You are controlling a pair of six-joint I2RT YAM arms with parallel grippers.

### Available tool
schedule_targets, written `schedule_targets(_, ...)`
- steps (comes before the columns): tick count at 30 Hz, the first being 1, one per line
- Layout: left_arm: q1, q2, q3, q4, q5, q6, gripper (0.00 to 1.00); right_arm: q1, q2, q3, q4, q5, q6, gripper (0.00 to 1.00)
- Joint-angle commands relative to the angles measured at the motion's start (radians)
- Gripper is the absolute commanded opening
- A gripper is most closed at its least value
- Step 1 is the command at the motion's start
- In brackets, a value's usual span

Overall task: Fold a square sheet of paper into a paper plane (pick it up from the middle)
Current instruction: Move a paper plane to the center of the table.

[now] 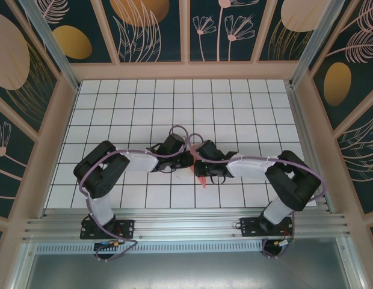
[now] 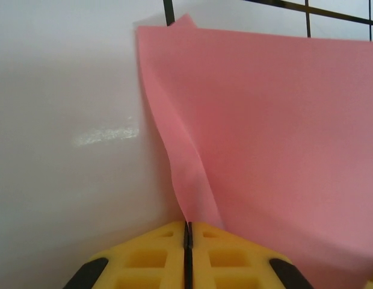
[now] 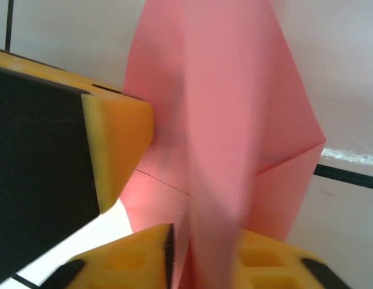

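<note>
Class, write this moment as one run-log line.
paper: pink, creased, partly folded | left gripper: shut on paper | right gripper: jaws astride paper, grip unclear

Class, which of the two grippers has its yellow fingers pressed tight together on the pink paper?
The left gripper: its fingers meet on the paper; those of the right gripper stand apart around it.

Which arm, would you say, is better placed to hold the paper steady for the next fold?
Left, probably: the left gripper is shut on the paper, while the right gripper straddles it, its grip unclear.
</note>
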Motion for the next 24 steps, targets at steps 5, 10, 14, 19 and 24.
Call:
schedule_targets(5, -0.006, -0.063, -0.029, 0.021, -0.042, -0.016, 0.22, 0.033, 0.052, 0.093, -0.134, 0.133, 0.004, 0.09)
schedule_targets(10, -0.001, -0.169, -0.058, -0.009, -0.140, -0.022, 0.41, 0.032, 0.040, 0.146, -0.191, 0.189, 0.021, 0.06)
schedule_targets(14, 0.025, -0.293, -0.126, -0.020, -0.253, -0.049, 0.53, 0.012, 0.054, 0.227, -0.245, 0.245, 0.031, 0.06)
schedule_targets(19, 0.087, -0.436, -0.231, -0.020, -0.348, -0.069, 0.58, -0.055, 0.143, 0.341, -0.275, 0.212, 0.022, 0.06)
schedule_targets(24, 0.124, -0.535, -0.305, -0.015, -0.391, -0.050, 0.60, -0.106, 0.288, 0.486, -0.302, 0.153, -0.015, 0.11)
